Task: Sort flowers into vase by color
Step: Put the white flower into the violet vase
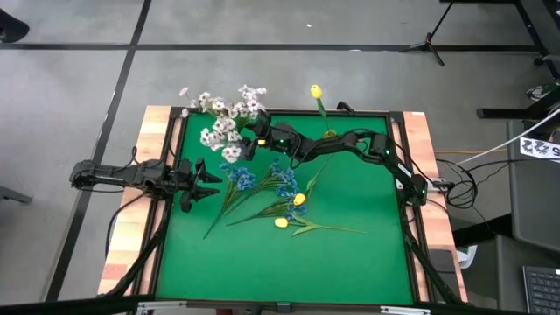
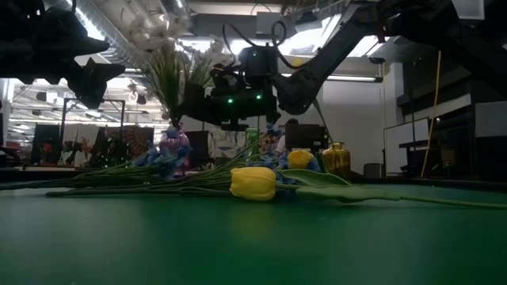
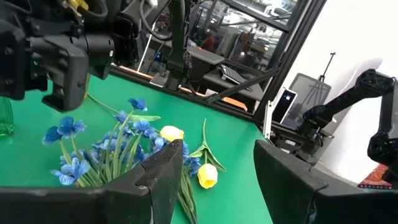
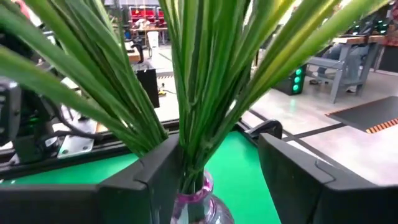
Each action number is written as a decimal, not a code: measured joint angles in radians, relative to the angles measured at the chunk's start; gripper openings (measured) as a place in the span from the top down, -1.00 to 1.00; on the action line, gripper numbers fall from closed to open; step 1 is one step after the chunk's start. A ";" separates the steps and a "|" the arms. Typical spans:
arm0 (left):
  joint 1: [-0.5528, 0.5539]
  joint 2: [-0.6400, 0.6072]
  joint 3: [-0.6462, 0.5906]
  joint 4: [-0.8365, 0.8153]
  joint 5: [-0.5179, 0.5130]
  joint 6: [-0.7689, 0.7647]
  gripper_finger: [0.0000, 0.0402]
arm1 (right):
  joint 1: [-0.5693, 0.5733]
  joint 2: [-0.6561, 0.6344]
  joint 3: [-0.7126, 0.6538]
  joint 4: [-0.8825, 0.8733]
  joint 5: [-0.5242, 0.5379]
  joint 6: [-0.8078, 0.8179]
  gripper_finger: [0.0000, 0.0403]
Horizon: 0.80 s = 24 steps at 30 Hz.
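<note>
White sprays [image 1: 226, 118] sit in the vase [image 4: 198, 199] at the counter's [image 1: 350, 262] far-left corner; right gripper [image 4: 211, 180] stands around the stems, jaws released. Blue blooms [image 1: 262, 184] and yellow tulips [image 1: 290, 212] lie mid-counter. Left gripper [image 1: 203, 182] waits at the left edge, jaws released. Stems look light, thin and springy; blossoms soft. Best to pinch mid-stem, clear of the leaves.

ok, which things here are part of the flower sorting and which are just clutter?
Job:
- white flowers in a vase
- blue flowers on the mat
- yellow tulips on the mat
- one yellow tulip standing at the far edge
- right gripper, jaws open by the white bunch
- left gripper, waiting

Clutter:
- cables
- tripod
</note>
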 joint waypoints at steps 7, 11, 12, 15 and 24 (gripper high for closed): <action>0.000 0.000 0.000 0.000 0.000 0.003 0.03 | 0.000 -0.004 0.002 -0.020 -0.045 -0.002 -0.05; 0.000 0.000 0.000 0.000 0.000 0.003 0.03 | -0.002 -0.005 0.002 -0.024 -0.060 -0.017 -0.05; 0.000 0.000 0.000 0.000 0.000 0.003 0.03 | -0.002 -0.006 0.002 -0.027 -0.065 -0.020 -0.05; 0.000 0.000 0.000 0.000 0.000 0.003 0.03 | -0.006 -0.030 0.002 -0.074 -0.078 -0.035 -0.05; 0.000 0.000 0.000 0.000 0.000 0.010 0.03 | -0.005 -0.145 0.003 -0.345 -0.087 -0.168 -0.05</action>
